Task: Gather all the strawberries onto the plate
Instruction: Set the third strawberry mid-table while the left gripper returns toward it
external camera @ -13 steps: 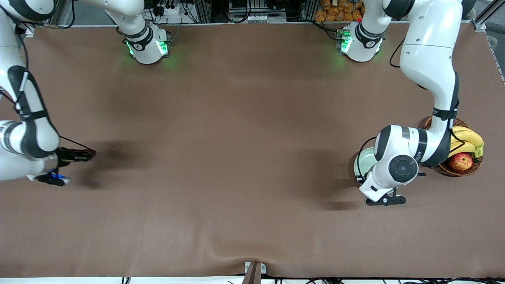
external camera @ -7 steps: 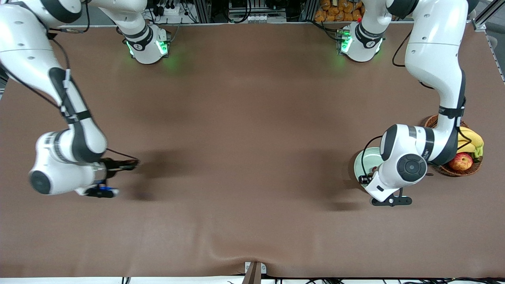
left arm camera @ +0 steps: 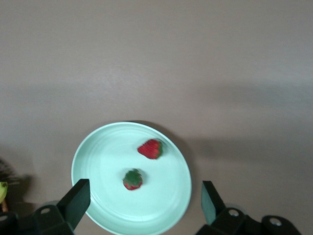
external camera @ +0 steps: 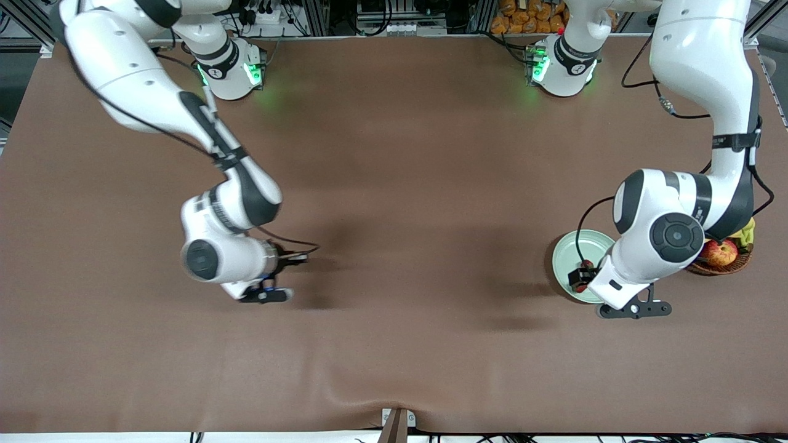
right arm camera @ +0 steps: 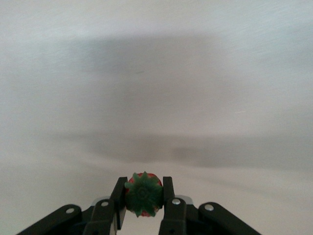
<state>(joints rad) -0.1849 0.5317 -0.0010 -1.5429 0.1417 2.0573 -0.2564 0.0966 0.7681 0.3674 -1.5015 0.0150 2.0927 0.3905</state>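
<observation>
Brown cloth (external camera: 394, 184) covered the table. Left gripper (left arm camera: 142, 205) hung spread wide over the plate (left arm camera: 98, 152) near the left arm's edge, two strawberries (left arm camera: 150, 149) inside; right gripper (right arm camera: 143, 198) pinched a third strawberry (right arm camera: 143, 194).

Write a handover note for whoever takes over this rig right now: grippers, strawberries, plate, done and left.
Left gripper: open, above the plate, holding nothing.
Right gripper: shut on a strawberry, in the air over bare table toward the right arm's end.
Plate: beside the wicker basket at the left arm's end.
Done: two strawberries lie in the plate, one and another.
Left: carry the held strawberry to the plate and release it there.
</observation>
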